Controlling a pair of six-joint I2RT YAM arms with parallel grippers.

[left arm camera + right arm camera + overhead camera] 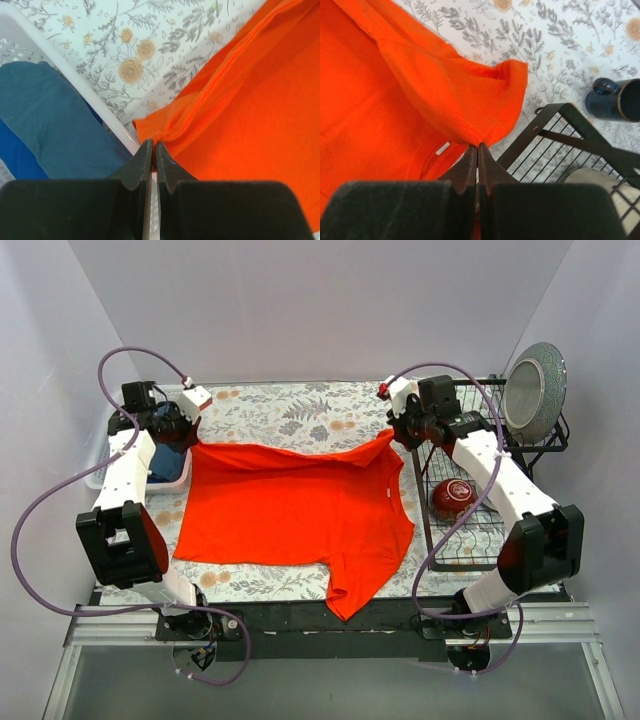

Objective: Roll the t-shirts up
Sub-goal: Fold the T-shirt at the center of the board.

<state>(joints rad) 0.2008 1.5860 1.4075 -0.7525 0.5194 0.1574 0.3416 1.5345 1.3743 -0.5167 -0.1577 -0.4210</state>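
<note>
1. Your left gripper (151, 146) is clamped on the far-left corner of the orange-red t-shirt (300, 505).
2. Your right gripper (477, 146) pinches its far-right corner.
3. It lies spread on the floral table (290, 405).

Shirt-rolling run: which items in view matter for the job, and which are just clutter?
Job: orange t-shirt, pinched at two corners by the left gripper and right gripper; teal-blue shirt and royal blue shirt, lying in the white basket.
Clutter: wire rack, red bowl, grey plate, blue mug.
</note>
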